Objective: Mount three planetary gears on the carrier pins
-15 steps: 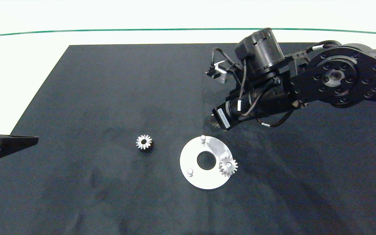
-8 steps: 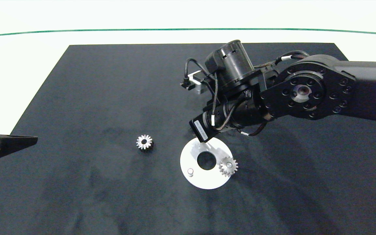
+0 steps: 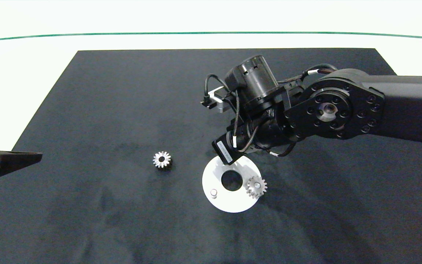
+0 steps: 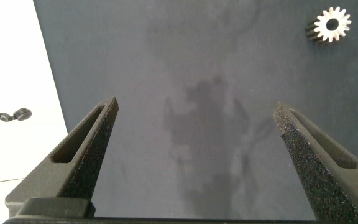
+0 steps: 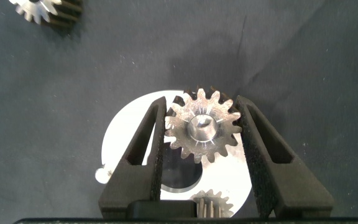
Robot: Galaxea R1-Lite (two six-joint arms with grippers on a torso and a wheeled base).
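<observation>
The right gripper [image 5: 202,134] has its two fingers closed against the sides of a gear [image 5: 202,132], which sits over a pin [image 5: 200,127] at the far edge of the disc [image 3: 229,203]. The right arm [image 3: 343,110] reaches in from the right, its wrist bent steeply down over the disc. A second gear [image 3: 256,186] already sits on the disc's right pin; the near-left pin [image 3: 214,192] is bare. A third gear [image 3: 162,160] lies on the dark mat [image 3: 104,110], left of the disc. The left gripper [image 4: 197,130] hangs wide open and empty at the mat's left edge.
</observation>
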